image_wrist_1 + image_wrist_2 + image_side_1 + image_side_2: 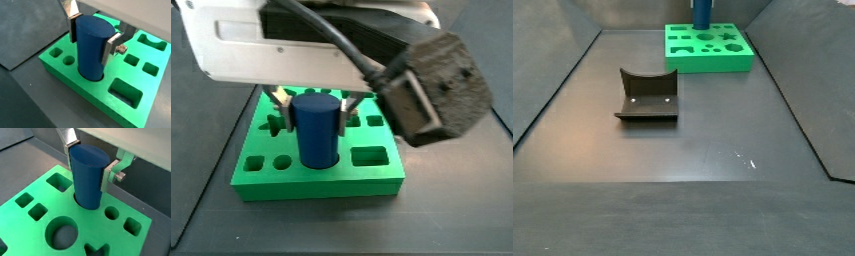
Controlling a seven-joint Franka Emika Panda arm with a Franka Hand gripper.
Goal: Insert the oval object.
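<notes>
Oval object (pixel 91 47) upright, base entering green board's (pixel 127 112) slot; gripper (pixel 92 31) clamped on it; seating and release remain.

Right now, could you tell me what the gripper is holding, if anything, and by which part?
The gripper holds the oval object by its upper sides, one of the fingers on each side, its base in the green board.

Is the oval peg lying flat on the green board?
No, the oval peg stands upright in the green board, with the hand around its top.
</notes>
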